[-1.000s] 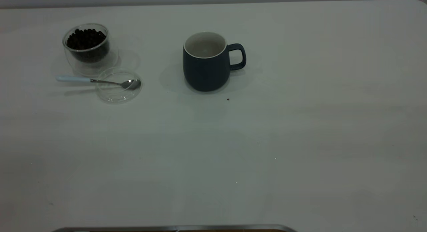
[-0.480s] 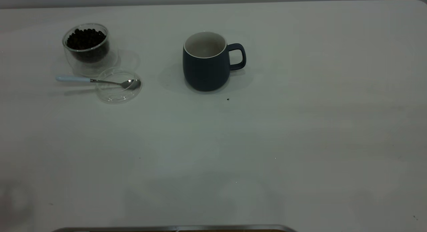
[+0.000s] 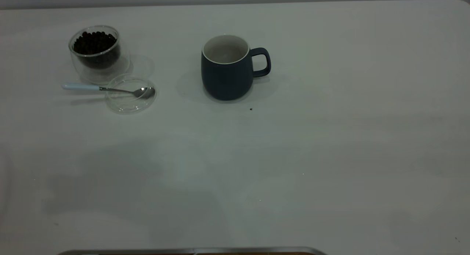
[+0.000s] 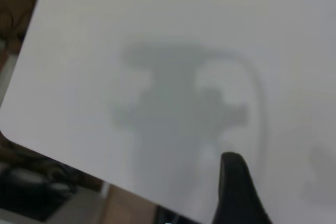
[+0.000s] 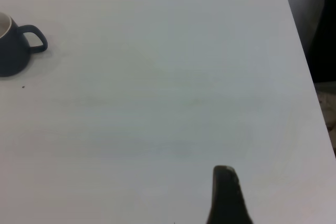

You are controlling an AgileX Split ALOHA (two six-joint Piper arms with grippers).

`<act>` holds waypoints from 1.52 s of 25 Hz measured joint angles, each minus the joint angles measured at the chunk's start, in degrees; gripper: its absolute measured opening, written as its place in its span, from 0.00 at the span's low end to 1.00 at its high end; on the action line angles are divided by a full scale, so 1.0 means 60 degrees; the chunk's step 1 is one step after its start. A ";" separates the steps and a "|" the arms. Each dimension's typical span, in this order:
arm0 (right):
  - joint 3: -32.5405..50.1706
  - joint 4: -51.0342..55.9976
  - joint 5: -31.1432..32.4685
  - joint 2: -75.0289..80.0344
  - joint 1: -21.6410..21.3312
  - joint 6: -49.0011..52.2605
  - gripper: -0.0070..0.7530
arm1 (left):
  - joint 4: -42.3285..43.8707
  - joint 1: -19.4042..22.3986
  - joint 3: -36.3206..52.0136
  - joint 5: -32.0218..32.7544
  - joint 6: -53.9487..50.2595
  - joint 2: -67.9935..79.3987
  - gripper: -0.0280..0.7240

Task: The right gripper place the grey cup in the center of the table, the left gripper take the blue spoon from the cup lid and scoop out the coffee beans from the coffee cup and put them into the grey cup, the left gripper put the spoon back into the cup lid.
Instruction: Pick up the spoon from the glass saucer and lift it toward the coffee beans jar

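Observation:
The grey cup (image 3: 226, 73) stands upright near the middle of the table (image 3: 330, 156), handle to the right, and its inside looks empty. It also shows far off in the right wrist view, the grey cup (image 5: 10, 51). At the far left stands the coffee cup (image 3: 96, 53), filled with coffee beans (image 3: 94, 43). In front of it lies the cup lid (image 3: 130, 95). The blue spoon (image 3: 99, 88) rests with its bowl in the lid and its handle pointing left. Neither gripper appears in the exterior view. The left gripper (image 4: 236, 182) hangs above bare table near a corner. The right gripper (image 5: 226, 192) hangs over bare table, well to the right of the grey cup.
A small dark speck (image 3: 251, 109) lies just in front of the grey cup. A metal-edged object (image 3: 191, 250) lines the near table edge. Beyond the table corner in the left wrist view lies dark clutter (image 4: 31, 182). The table's right edge (image 5: 304, 51) is close to the right gripper.
A broad shadow has spread over the near left part of the table. The cups, lid and spoon have not moved.

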 joint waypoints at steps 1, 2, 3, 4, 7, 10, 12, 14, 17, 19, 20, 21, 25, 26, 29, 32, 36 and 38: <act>0.0000 0.0000 0.0000 0.0000 0.0000 0.0000 0.72 | -0.0266 0.0299 -0.0151 -0.0105 0.0188 0.0411 0.71; 0.0000 0.0000 0.0000 0.0000 0.0000 0.0000 0.72 | -0.0597 0.0570 -0.0322 -0.0191 0.0427 0.0776 0.70; 0.0000 0.0000 0.0000 0.0000 0.0000 0.0000 0.72 | -0.1033 0.0747 -0.0478 -0.0233 0.0834 0.1229 0.70; 0.0000 0.0000 0.0000 0.0000 0.0000 0.0000 0.72 | -0.1469 0.0841 -0.0683 -0.0254 0.1336 0.1697 0.70; 0.0000 0.0000 0.0000 0.0000 0.0000 0.0000 0.72 | -0.2822 0.0896 -0.1394 -0.0319 0.3083 0.3036 0.70; 0.0000 0.0000 0.0000 0.0000 0.0000 0.0000 0.72 | -0.4416 0.0896 -0.2303 -0.0331 0.5118 0.4374 0.70; 0.0000 0.0000 0.0000 0.0000 0.0000 0.0000 0.72 | -0.5586 0.0896 -0.2889 -0.0128 0.6640 0.5294 0.70; 0.0000 0.0000 0.0000 0.0000 0.0000 0.0000 0.72 | -0.6871 0.0896 -0.3424 0.0325 0.8051 0.6098 0.70; 0.0000 0.0000 0.0000 0.0000 0.0000 0.0000 0.72 | -0.8320 0.0896 -0.4109 0.1055 0.9915 0.7171 0.70; 0.0000 0.0000 0.0000 0.0000 0.0000 0.0000 0.72 | -0.8915 0.0896 -0.4369 0.1417 1.0889 0.7743 0.70; 0.0000 0.0000 0.0000 0.0000 0.0000 0.0000 0.72 | -0.9164 0.0896 -0.4443 0.1473 1.1254 0.7927 0.70; 0.0000 0.0000 0.0000 0.0000 0.0000 0.0000 0.72 | -0.9401 0.0896 -0.4474 0.1431 1.1693 0.8109 0.70; 0.0000 0.0000 0.0000 0.0000 0.0000 0.0000 0.72 | -1.0074 0.0896 -0.4529 0.1165 1.2625 0.8609 0.72; 0.0000 0.0000 0.0000 0.0000 0.0000 0.0000 0.72 | -1.0169 0.0896 -0.4529 0.1165 1.2677 0.8727 0.74; 0.0000 0.0000 0.0000 0.0000 0.0000 0.0000 0.72 | -1.0440 0.0848 -0.4529 0.1227 1.2725 0.9123 0.84; 0.0000 0.0000 0.0000 0.0000 0.0000 0.0000 0.72 | -1.0628 0.0688 -0.4539 0.1189 1.2858 0.9488 0.88; 0.0000 0.0000 0.0000 0.0000 0.0000 0.0000 0.72 | -1.1090 0.0436 -0.4558 0.1179 1.3655 0.9853 0.87; 0.0000 0.0000 0.0007 0.0000 0.0000 0.0000 0.72 | -1.1503 0.0321 -0.4589 0.1168 1.4093 1.0032 0.86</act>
